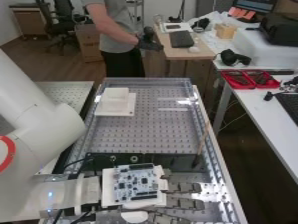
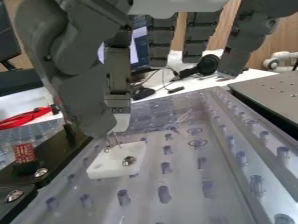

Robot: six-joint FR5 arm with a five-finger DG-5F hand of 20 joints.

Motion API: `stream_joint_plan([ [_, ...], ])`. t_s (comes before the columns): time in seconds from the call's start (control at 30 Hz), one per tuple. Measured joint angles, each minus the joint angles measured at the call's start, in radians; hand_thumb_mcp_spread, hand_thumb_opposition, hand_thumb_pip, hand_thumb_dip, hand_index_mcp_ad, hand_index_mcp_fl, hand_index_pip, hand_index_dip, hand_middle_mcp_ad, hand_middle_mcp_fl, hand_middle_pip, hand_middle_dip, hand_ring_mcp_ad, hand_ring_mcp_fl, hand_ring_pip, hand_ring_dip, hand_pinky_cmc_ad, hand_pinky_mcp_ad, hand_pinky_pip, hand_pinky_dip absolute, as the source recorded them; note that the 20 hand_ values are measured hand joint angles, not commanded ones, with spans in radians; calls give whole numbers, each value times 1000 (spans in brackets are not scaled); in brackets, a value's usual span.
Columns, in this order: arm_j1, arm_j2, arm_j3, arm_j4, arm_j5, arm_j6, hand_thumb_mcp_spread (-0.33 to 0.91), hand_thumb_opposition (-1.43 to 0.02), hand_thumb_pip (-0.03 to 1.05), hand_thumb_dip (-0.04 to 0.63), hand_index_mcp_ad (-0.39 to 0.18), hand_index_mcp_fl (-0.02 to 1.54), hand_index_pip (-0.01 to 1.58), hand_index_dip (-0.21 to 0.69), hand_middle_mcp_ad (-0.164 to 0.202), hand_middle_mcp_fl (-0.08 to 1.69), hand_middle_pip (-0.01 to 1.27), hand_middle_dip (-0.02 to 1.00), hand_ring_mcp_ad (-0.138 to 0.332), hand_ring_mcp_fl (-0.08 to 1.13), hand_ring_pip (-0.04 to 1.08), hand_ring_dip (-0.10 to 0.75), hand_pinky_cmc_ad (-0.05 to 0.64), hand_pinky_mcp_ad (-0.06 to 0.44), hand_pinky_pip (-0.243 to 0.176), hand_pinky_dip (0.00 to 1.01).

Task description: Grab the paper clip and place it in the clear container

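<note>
Paper clip upright at the hand's fingertips, one clip to one hand

The paper clip (image 2: pixel 117 140) is at the very ends of the thumb and one finger, pointing away from the palm, its long axis nearly in line with that fingertip and leaning slightly. The hand (image 2: pixel 86 95) appears closed on it in a pinch, while the other fingers reach out almost straight. Just beyond the clip's free end is the small white plate (image 2: pixel 114 169); whether the two touch, I cannot tell. The step looks like the pick-up, and the next move probably calls for drawing the clip straight off the plate along its own length. A sideways pull could twist so thin a wire out of the pinch.

By count: one arm (image 1: pixel 41 120), so no nearer rival; one clip; one small plate; one black bar (image 2: pixel 56 156) on the thumb's side of the hand, with one little red part (image 2: pixel 24 153); one circuit board (image 1: pixel 136 183) on the hand's back; one white block (image 1: pixel 116 102) well apart from the fingers; one wooden stick (image 1: pixel 201 142). Which clear surface is meant as the container is hard to tell.
</note>
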Motion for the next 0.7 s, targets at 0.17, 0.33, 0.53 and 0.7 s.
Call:
stream_joint_plan([
  [0.17, 3, 1, -4, 0, 8, 4, 408, -820, 721, 272, -208, 304, 1475, -30, 33, 24, 129, 183, 113, 0, 113, 101, 323, 274, -63, 415],
  [0.33, 4, 3, -8, -1, 15, 1, 407, -819, 721, 272, -208, 290, 1473, -26, 33, 10, 129, 183, 113, 0, 124, 96, 323, 274, -63, 429],
  [0.53, 4, 6, -14, 3, 16, -1, 410, -820, 721, 272, -208, 262, 1494, -19, 33, 9, 129, 183, 113, 0, 124, 96, 319, 274, -63, 429],
  [0.7, 5, 7, -17, 6, 16, 1, 410, -820, 721, 276, -208, 262, 1510, -19, 33, 9, 129, 183, 113, 0, 113, 96, 319, 274, -63, 429],
])
